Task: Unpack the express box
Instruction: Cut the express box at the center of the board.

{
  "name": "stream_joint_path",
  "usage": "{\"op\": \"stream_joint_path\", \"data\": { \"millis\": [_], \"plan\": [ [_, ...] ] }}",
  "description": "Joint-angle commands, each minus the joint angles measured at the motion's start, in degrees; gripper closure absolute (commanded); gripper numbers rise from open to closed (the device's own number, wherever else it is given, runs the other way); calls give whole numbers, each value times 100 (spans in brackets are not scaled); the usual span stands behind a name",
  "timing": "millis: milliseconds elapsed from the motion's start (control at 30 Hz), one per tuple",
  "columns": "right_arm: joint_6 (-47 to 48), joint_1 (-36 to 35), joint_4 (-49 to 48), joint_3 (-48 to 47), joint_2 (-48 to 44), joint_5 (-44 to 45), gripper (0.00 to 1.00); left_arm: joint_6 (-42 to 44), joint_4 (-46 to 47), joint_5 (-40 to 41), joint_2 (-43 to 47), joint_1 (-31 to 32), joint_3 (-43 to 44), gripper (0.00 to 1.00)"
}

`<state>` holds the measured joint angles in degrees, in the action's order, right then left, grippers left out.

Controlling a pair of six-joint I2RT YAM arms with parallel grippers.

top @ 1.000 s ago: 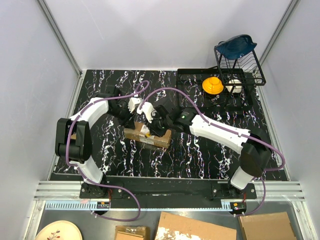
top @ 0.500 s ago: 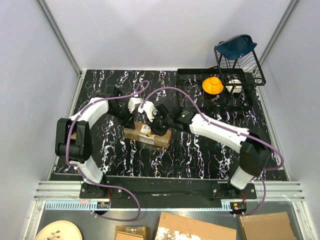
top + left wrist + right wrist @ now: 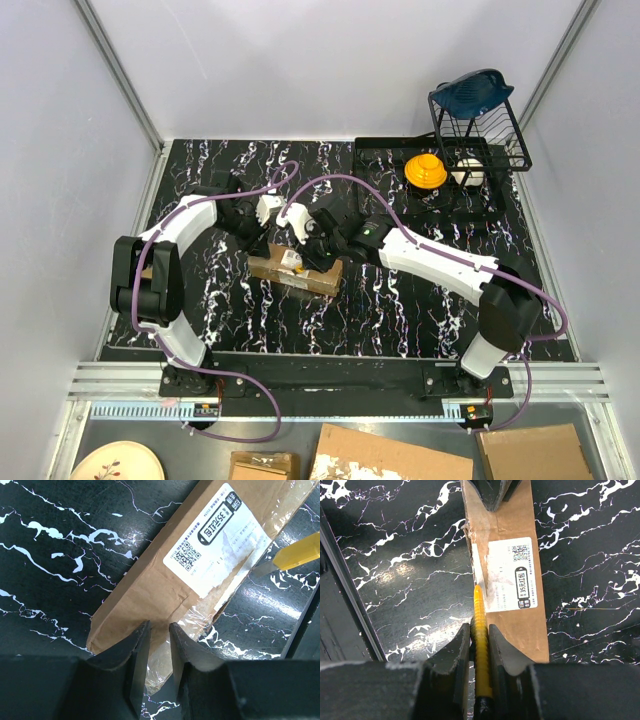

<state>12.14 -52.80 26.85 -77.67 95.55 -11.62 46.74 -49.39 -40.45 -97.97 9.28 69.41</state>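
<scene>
The express box (image 3: 312, 277), a brown carton with clear tape and a white label, lies on the black marble table (image 3: 200, 180). It also shows in the left wrist view (image 3: 150, 590) and the right wrist view (image 3: 520, 635). My left gripper (image 3: 272, 236) (image 3: 159, 627) has its jaws nearly closed over the box's taped end. Its fingertips (image 3: 492, 495) show at the far end of the box in the right wrist view. My right gripper (image 3: 302, 250) (image 3: 480, 627) is shut on a yellow utility knife (image 3: 479, 610) (image 3: 300, 555). The knife's tip rests along the box's long edge beside the label (image 3: 512, 575).
A black tray (image 3: 380, 150) at the back right holds a yellow object (image 3: 425, 170) and a white one (image 3: 468, 172), under a wire rack (image 3: 480, 115) with a blue item. Torn cardboard pieces (image 3: 390, 458) and a plate (image 3: 115, 463) lie below the table's near edge.
My right gripper with the knife has shifted slightly toward the far right along the box. The left arm and the box have stayed put.
</scene>
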Motion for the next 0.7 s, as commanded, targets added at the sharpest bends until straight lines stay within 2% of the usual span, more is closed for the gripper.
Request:
{"op": "stream_joint_path", "data": {
  "millis": [0,667],
  "plan": [
    [-10,50,-13,-3,34,-42,100,265,140,590,-433,57,-261,70],
    [-63,41,250,-486,614,-280,100,336,140,555,-407,-5,-296,71]
  ]
}}
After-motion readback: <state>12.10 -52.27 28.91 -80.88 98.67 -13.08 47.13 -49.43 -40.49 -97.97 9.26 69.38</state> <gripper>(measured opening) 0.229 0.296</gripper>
